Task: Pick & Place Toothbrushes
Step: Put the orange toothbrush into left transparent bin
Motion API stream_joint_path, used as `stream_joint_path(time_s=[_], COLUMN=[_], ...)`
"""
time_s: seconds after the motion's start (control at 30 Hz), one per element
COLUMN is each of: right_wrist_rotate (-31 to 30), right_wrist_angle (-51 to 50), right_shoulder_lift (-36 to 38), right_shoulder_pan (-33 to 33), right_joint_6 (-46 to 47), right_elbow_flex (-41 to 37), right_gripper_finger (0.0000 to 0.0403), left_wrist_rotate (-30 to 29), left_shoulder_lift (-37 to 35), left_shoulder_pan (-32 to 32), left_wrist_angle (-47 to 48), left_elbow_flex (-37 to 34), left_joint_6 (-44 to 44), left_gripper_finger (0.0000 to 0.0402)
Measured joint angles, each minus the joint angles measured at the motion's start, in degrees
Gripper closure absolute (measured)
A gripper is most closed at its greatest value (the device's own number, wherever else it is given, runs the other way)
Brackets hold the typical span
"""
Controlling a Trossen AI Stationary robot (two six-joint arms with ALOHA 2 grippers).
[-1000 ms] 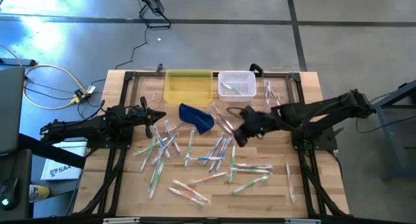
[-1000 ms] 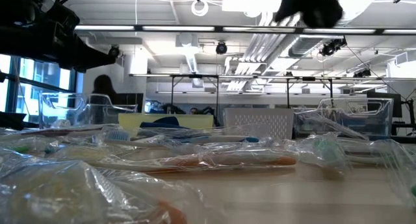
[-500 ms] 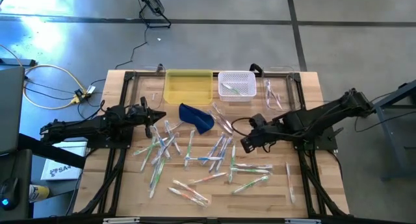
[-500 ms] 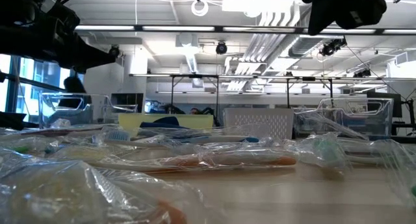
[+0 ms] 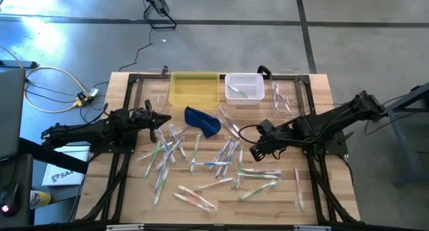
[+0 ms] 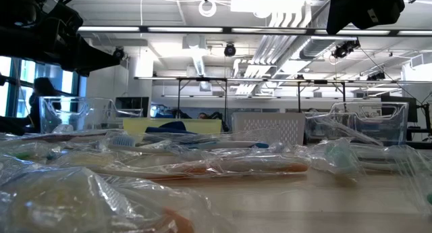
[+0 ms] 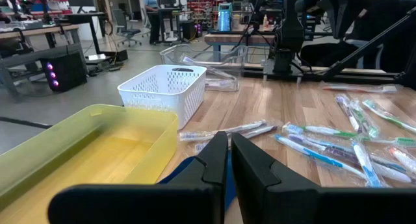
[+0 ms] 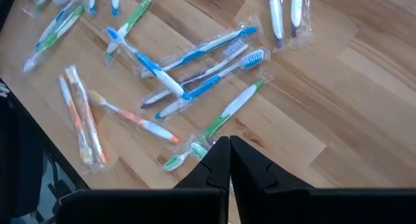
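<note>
Many wrapped toothbrushes [image 5: 221, 157] lie flat and scattered over the middle of the wooden table; they also show in the right wrist view [image 8: 195, 62] and the left wrist view [image 7: 338, 143]. One more toothbrush lies in the white basket [image 5: 243, 88] at the far edge. My right gripper [image 5: 255, 152] hangs shut and empty above the right side of the pile, slanting down; its fingers [image 8: 229, 152] touch nothing. My left gripper [image 5: 161, 119] waits shut and level at the table's left, pointing toward the dark blue pouch [image 5: 203, 121].
A yellow bin [image 5: 195, 89] stands left of the white basket at the far edge. A clear container [image 5: 281, 97] with a few toothbrushes sits at the far right, another clear one [image 5: 157, 90] at the far left. Bare wood lies along the near edge.
My right gripper has moved toward the table's right and near edges, away from the pouch, and has turned at the wrist while staying shut and empty. The toothbrushes on the table lie where they were.
</note>
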State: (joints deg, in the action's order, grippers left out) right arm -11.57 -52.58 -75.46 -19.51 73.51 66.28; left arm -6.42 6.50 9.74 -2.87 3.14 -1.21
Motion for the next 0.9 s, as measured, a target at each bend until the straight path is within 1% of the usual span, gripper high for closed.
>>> stream_joint_path(time_s=[0.07,0.2,0.3,0.37,0.47,0.53,0.7,0.77,0.9], right_wrist_rotate=[0.49,2.9,4.34,3.8,3.62,5.68,16.45,18.71,20.87], right_wrist_angle=[0.0,-0.18,-0.94,-2.7,-8.36,-11.08,-9.56,-6.91,-2.36], right_shoulder_lift=[0.0,0.0,0.0,0.0,0.0,0.02,0.0,0.0,-0.02], right_shoulder_pan=[0.0,-0.02,-0.58,-1.2,-2.48,-3.63,-7.47,-9.15,-12.67], right_joint_6=[2.29,10.0,13.28,14.67,20.44,24.74,34.06,37.13,41.51], right_elbow_flex=[0.0,0.0,0.0,0.0,-0.63,-2.62,-9.39,-12.03,-16.04], right_gripper_finger=[0.0401,0.0401,0.0401,0.0401,0.0401,0.0401,0.0401,0.0401,0.0401], left_wrist_rotate=[-0.04,-0.13,-0.13,-0.13,-0.13,-0.13,-0.11,-0.13,-0.11], left_shoulder_lift=[0.0,0.0,0.0,0.02,0.01,0.0,0.02,0.02,0.0], left_shoulder_pan=[0.0,0.0,0.0,0.0,0.0,0.0,0.0,0.0,0.0], left_wrist_angle=[0.0,0.0,0.0,0.02,0.0,0.0,0.0,0.0,0.0], left_elbow_flex=[0.02,0.02,0.0,0.02,0.0,0.0,0.0,0.01,0.0], left_joint_6=[0.0,0.0,0.0,0.0,0.0,0.0,0.0,0.0,0.02], left_gripper_finger=[0.0384,0.0384,0.0384,0.0385,0.0384,0.0384,0.0384,0.0384,0.0384])
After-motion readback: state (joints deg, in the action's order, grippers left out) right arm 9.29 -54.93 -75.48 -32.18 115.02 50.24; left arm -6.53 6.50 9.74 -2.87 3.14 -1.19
